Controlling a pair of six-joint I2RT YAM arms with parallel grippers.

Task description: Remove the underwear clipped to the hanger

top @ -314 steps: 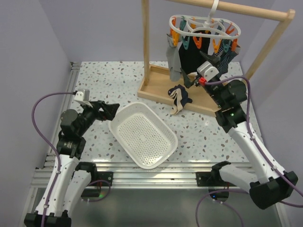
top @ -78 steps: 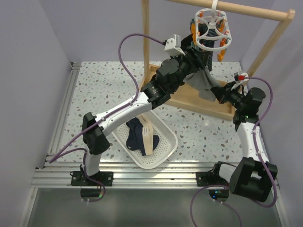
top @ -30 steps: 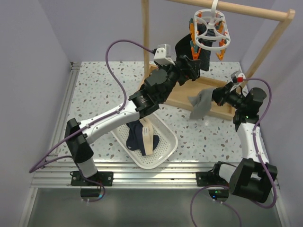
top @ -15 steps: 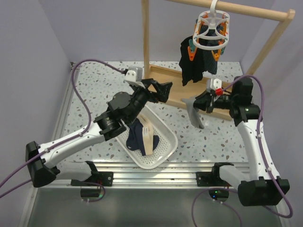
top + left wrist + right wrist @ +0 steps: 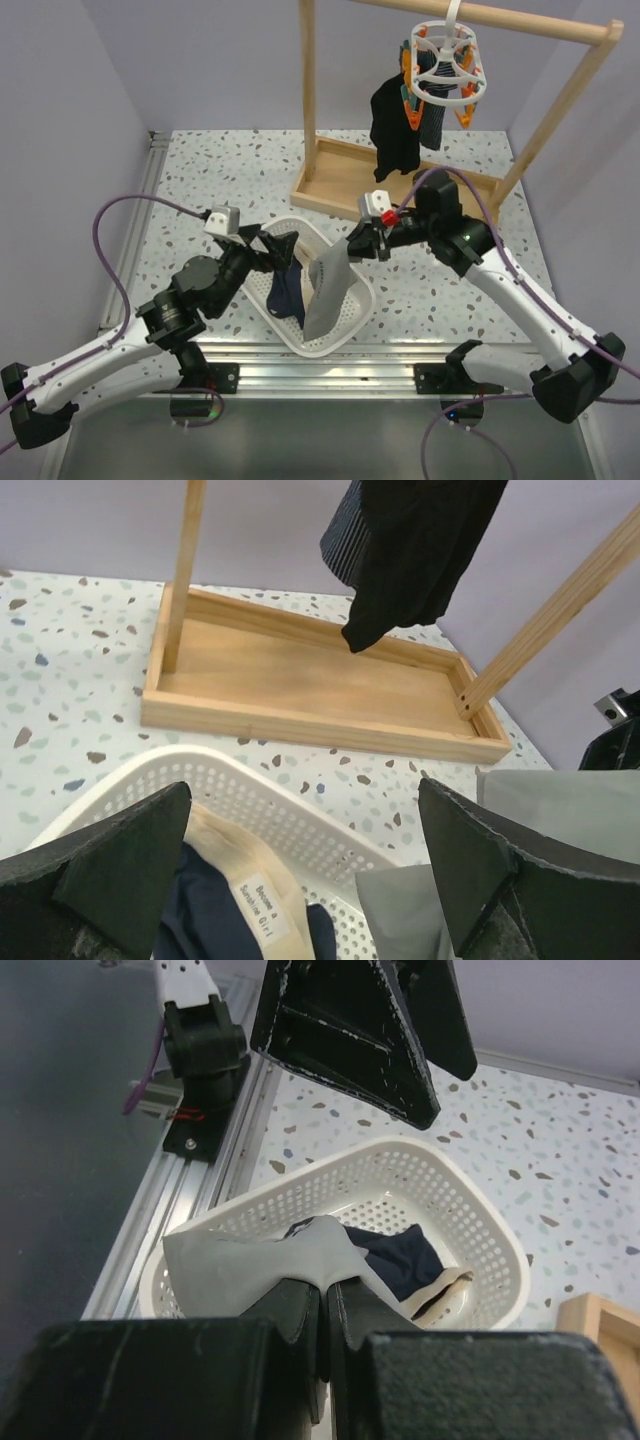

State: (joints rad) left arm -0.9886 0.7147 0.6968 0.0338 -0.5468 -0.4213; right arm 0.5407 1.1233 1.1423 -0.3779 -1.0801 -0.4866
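Note:
The white hanger (image 5: 446, 52) hangs from the wooden rail with black underwear (image 5: 395, 125) and a striped piece (image 5: 432, 118) still clipped to it. My right gripper (image 5: 358, 243) is shut on grey underwear (image 5: 325, 290), which droops over the white basket (image 5: 352, 318). In the right wrist view the grey underwear (image 5: 250, 1258) is pinched in the shut gripper (image 5: 325, 1300). Navy underwear with a beige waistband (image 5: 235, 885) lies in the basket. My left gripper (image 5: 272, 250) stands open and empty at the basket's left side, fingers (image 5: 125, 865) wide apart.
The wooden frame's tray base (image 5: 345, 185) sits behind the basket, with an upright post (image 5: 307, 80) at its left and a slanted one (image 5: 550, 115) at its right. The aluminium rail (image 5: 320, 365) runs along the table's near edge.
My right gripper has carried the grey underwear left and nearer, over the basket. My left arm has drawn back toward the basket's left side, still open.

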